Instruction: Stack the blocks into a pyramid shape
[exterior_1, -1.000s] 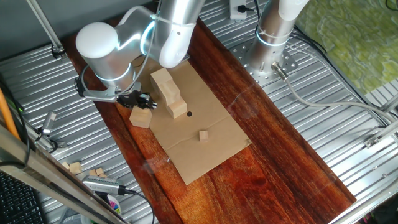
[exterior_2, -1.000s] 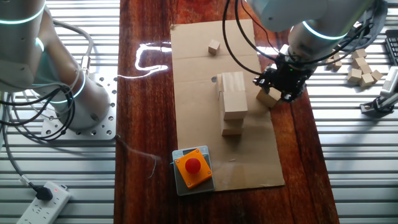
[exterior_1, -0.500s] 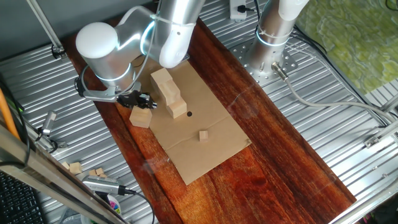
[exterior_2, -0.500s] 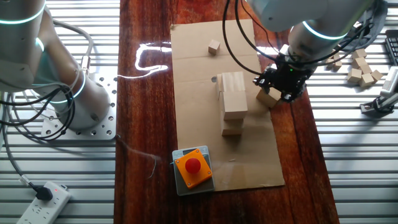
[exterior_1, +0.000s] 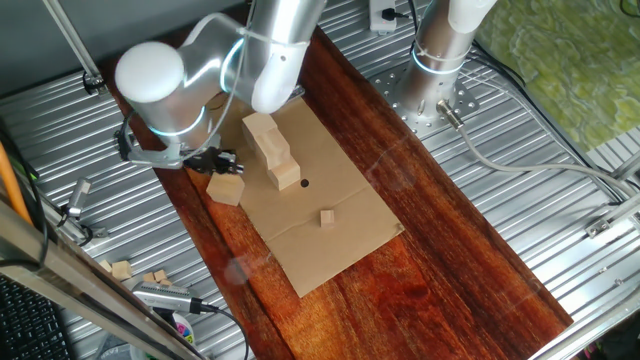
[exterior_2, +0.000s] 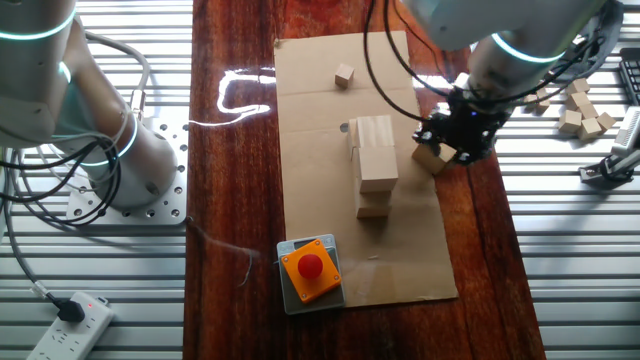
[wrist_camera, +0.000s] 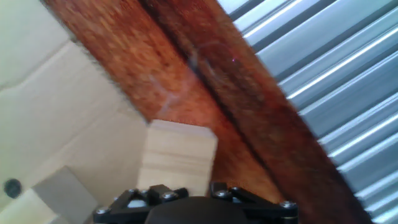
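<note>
A loose pale wooden block (exterior_1: 227, 187) lies at the cardboard's edge; it also shows in the other fixed view (exterior_2: 432, 158) and in the hand view (wrist_camera: 177, 158). My gripper (exterior_1: 222, 161) hovers just above it, also seen in the other fixed view (exterior_2: 456, 137). Its jaws are above the block's near end, and the fingertips are out of the hand view. Several more pale blocks form a stacked row (exterior_1: 268, 145) on the cardboard, seen in the other fixed view (exterior_2: 373, 165) too.
A cardboard sheet (exterior_1: 330, 250) lies on the dark wood table. A tiny wooden cube (exterior_1: 327, 217) sits on it. An orange block with a red button (exterior_2: 310, 268) stands at one end. Spare small blocks (exterior_2: 580, 110) lie on the metal side surface.
The arm and gripper have shifted slightly outward, away from the stacked row. The loose block and the stacked blocks have not moved.
</note>
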